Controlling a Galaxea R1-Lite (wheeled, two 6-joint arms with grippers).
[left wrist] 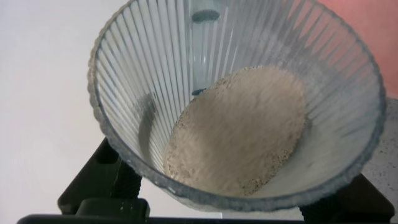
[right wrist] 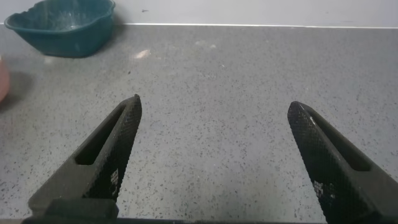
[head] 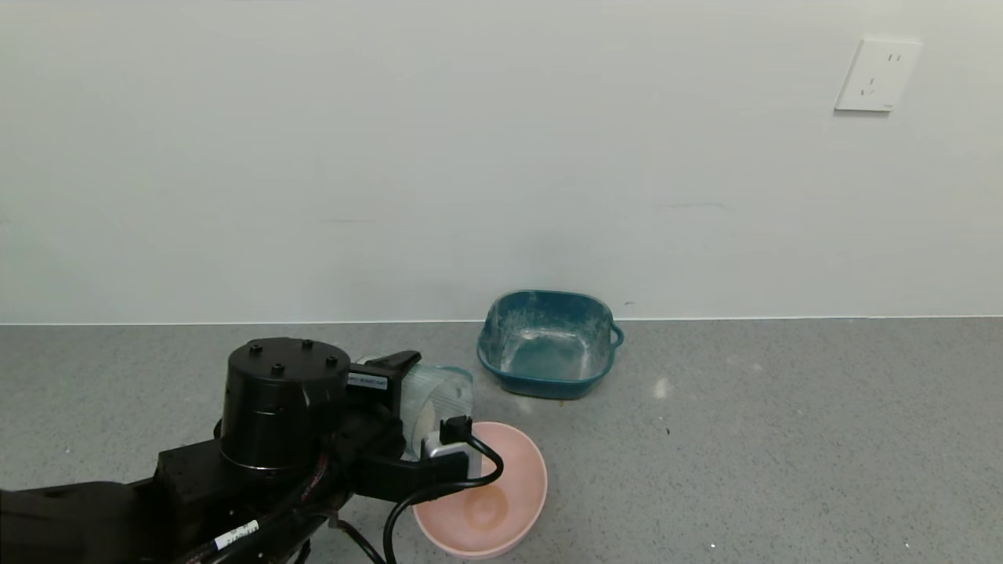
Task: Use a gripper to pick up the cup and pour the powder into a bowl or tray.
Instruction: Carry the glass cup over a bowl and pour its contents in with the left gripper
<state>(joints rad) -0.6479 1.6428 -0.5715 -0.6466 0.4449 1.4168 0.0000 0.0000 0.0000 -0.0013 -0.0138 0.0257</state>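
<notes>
My left gripper (head: pixel 415 411) is shut on the clear ribbed cup (head: pixel 450 392) and holds it tipped on its side, mouth toward the pink bowl (head: pixel 526 478), above the bowl's left rim. In the left wrist view the cup (left wrist: pixel 143 74) fills the picture, with the whitish-grey powder (left wrist: pixel 239 130) heaped against its lower side wall, close to the rim. A strip of the pink bowl (left wrist: pixel 367 15) shows beyond the cup. The black fingers (left wrist: pixel 106 180) clamp the cup from both sides. My right gripper (right wrist: pixel 214 109) is open and empty, over the grey counter.
A squarish teal tray (head: pixel 548 345), dusted white, stands behind the bowl near the wall; it also shows in the right wrist view (right wrist: pixel 62 28). The speckled grey counter (head: pixel 783 439) stretches right. A wall socket (head: pixel 876 74) is at the upper right.
</notes>
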